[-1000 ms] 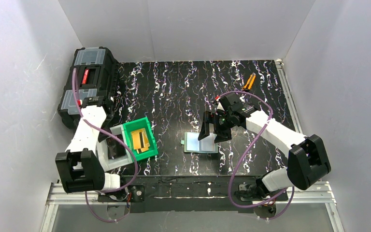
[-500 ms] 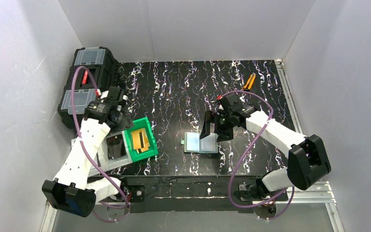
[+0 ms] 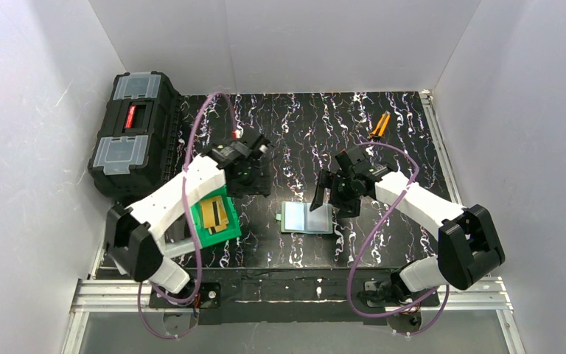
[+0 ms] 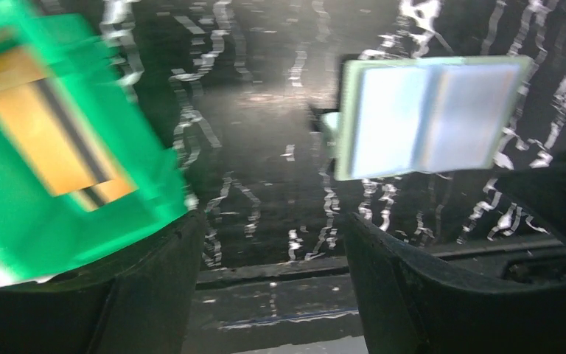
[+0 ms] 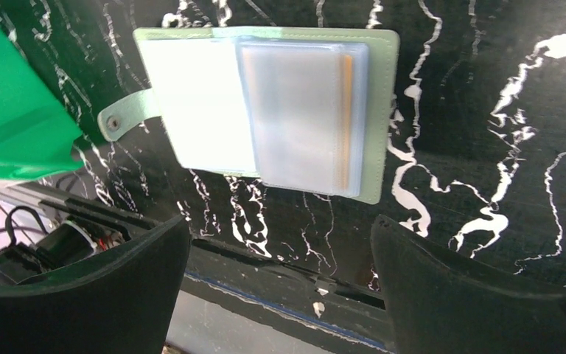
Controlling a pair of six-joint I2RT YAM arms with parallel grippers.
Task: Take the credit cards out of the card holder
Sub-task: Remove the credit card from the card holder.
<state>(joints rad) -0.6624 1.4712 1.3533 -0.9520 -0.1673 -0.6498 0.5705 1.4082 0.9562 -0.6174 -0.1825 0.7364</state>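
Partly done, to judge by the layout. In the green bin [image 3: 219,236], left of centre: at least two credit cards [image 3: 215,212], gold-orange with a dark stripe, lying flat and already out. Card holder [image 3: 307,217] open and flat on the black marbled table [image 3: 280,140], just to the right of the bin, pale glossy inside facing up, strap [image 5: 121,118] with its snap pointing toward the bin.

Not empty yet, apparently. In the right wrist view, a thin orange edge [image 5: 346,110] behind the cloudy sleeve of the right pocket panel [image 5: 302,110], most likely one more card. Impossible to tell how many under the sleeve. Left panel pale and glaring, nothing readable there.

Left gripper [image 3: 256,177] hovering over the table between bin and holder, a little farther back, fingers apart and holding nothing. In its own view, bin at left and holder at upper right, both blurred. Right gripper [image 3: 334,199] over the far right corner of the holder, jaws spread wide, nothing between them, not touching the holder as far as visible.

Left to do, probably: to pin the holder down with one gripper, to pinch the orange edge with the other, to slide the card out sideways, to put it with the others. Risk: thin card, smooth sleeve, light holder, so easy to drag the whole holder instead of the card.

Away from the action: black toolbox [image 3: 133,133] at far left, orange-handled tool [image 3: 380,124] at the far right.
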